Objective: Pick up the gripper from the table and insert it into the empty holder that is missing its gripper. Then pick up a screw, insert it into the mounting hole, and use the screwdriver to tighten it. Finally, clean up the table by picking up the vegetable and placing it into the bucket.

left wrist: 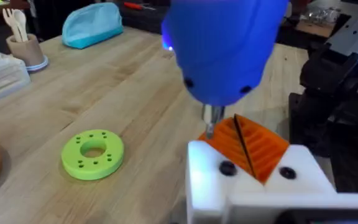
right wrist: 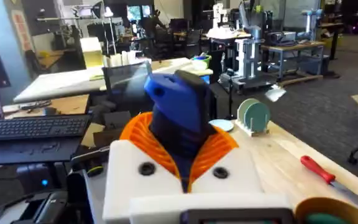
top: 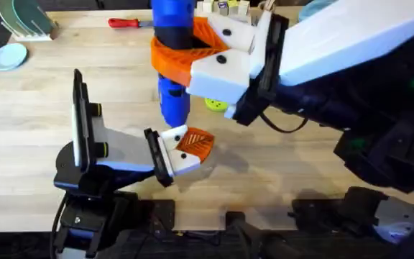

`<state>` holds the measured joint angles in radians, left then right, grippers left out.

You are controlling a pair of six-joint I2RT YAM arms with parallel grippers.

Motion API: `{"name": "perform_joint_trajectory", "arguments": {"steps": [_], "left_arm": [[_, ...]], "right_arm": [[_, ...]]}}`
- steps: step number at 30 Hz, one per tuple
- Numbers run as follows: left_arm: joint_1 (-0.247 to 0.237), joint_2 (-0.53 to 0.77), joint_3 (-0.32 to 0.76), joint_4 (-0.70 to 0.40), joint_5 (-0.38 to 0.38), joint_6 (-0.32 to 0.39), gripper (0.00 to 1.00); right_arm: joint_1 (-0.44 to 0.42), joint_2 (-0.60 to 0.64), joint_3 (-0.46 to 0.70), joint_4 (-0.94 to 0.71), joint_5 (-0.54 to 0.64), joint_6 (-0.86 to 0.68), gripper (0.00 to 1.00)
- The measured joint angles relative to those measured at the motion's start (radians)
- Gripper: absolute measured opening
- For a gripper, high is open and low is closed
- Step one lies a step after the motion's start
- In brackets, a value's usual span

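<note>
With the right gripper [top: 192, 50] clenched on the thick blue cylindrical screwdriver [top: 172, 43], keep its thin metal tip [left wrist: 211, 121] plumb on the screw atop the left gripper [top: 189, 147], whose finger state I cannot tell.

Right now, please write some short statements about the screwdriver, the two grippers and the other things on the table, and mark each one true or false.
1. The right gripper is shut on the blue screwdriver. True.
2. The screwdriver lies flat on the table. False: it stands upright, with its metal tip pointing down at the orange finger on the left gripper.
3. The lime-green disc rests on the table, apart from the left gripper. True.
4. The red-handled screwdriver is held by the left gripper. False: it lies on the table at the far edge.
5. The left gripper carries two orange fingers. False: one orange finger shows there.
</note>
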<state>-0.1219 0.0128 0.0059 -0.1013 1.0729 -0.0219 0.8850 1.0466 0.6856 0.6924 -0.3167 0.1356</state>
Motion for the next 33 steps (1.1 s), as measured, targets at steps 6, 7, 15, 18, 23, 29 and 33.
{"name": "perform_joint_trajectory", "arguments": {"steps": [6, 7, 15, 18, 23, 29, 33], "left_arm": [[0.000, 0.000, 0.000, 0.000, 0.000, 0.000, 0.004], [0.000, 0.000, 0.000, 0.000, 0.000, 0.000, 0.004], [0.000, 0.000, 0.000, 0.000, 0.000, 0.000, 0.004], [0.000, 0.000, 0.000, 0.000, 0.000, 0.000, 0.004], [0.000, 0.000, 0.000, 0.000, 0.000, 0.000, 0.004], [0.000, 0.000, 0.000, 0.000, 0.000, 0.000, 0.004], [0.000, 0.000, 0.000, 0.000, 0.000, 0.000, 0.004]], "right_arm": [[0.000, 0.000, 0.000, 0.003, -0.034, 0.008, 0.017], [0.000, 0.000, 0.000, 0.004, -0.044, 0.013, 0.017], [0.000, 0.000, 0.000, -0.016, -0.063, 0.018, 0.017], [0.000, 0.000, 0.000, -0.025, -0.067, 0.019, 0.017], [0.000, 0.000, 0.000, -0.026, -0.066, 0.019, 0.017], [0.000, 0.011, 0.000, -0.022, -0.066, 0.019, 0.017], [0.000, 0.039, 0.000, -0.018, -0.065, 0.022, 0.017]]}}
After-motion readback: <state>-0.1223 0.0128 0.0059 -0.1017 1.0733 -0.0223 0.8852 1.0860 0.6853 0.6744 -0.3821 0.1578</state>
